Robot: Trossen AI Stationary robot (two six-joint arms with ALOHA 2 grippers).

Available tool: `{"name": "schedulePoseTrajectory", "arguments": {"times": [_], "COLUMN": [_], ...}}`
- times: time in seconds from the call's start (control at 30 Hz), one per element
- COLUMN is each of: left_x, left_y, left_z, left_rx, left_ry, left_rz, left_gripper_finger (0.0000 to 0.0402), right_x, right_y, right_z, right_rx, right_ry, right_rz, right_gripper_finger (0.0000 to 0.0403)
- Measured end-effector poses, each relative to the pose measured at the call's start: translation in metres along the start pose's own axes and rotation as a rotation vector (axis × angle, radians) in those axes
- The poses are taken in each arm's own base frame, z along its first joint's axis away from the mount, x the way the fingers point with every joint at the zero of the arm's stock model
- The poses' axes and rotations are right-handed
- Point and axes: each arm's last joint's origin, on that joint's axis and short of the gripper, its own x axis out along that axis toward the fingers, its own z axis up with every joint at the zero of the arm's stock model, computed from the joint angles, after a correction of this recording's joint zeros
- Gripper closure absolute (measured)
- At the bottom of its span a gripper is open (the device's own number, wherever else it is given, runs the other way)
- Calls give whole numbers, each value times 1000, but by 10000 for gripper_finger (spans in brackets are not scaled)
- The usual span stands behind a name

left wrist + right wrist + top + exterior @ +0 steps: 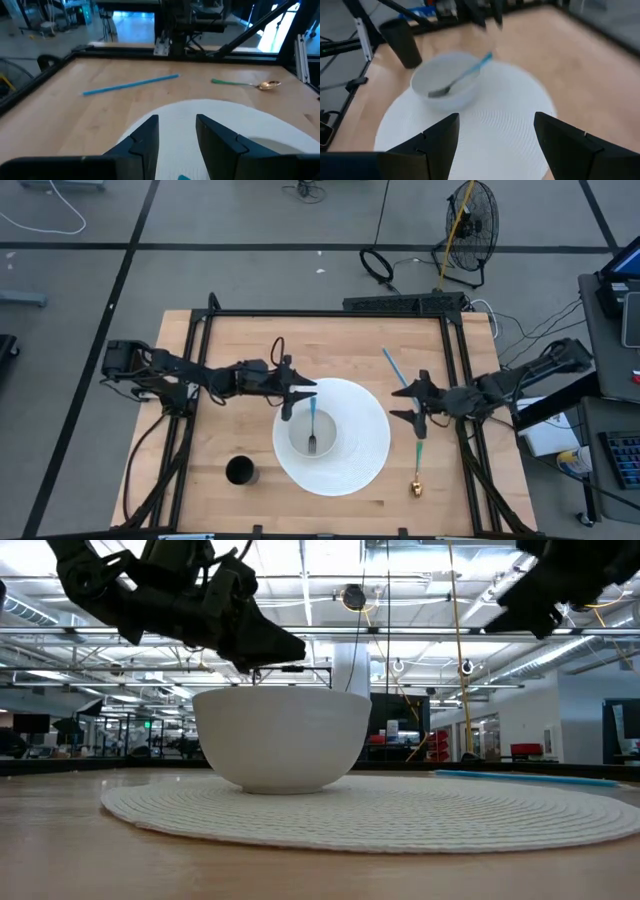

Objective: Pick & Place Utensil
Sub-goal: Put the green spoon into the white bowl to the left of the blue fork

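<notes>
The blue-handled fork (312,426) lies in the white bowl (296,442) on the round mat (355,460), handle toward the left hand (296,388), open just above; the right hand (418,402), also open, hovers by the mat's edge, nearer the green-handled spoon (418,468) on the worktop (220,380).

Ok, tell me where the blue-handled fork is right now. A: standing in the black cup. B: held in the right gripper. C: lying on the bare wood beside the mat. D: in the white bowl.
D: the high view shows the blue-handled fork resting inside the white bowl, its tines down in the bowl and its handle leaning on the rim.
</notes>
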Motion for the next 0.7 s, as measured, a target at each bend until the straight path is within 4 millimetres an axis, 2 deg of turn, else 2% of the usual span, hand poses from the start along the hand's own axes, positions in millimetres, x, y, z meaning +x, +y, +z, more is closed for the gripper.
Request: {"name": "schedulePoseTrajectory", "arguments": {"times": [0.33, 0.57, 0.7], "left_x": [-27, -43, -44], "left_y": [-2, -2, -2], "left_z": [24, 29, 28], "left_rx": [105, 107, 107], "left_ry": [5, 59, 75], "left_rz": [0, -2, -3], "left_gripper_finger": [266, 266, 266], "right_x": [27, 42, 46], "right_y": [21, 33, 37], "right_z": [-37, -63, -73], "right_rx": [315, 517, 611], "right_ry": [260, 415, 471], "right_rz": [-79, -157, -202], "right_gripper_finger": [151, 151, 151]}}
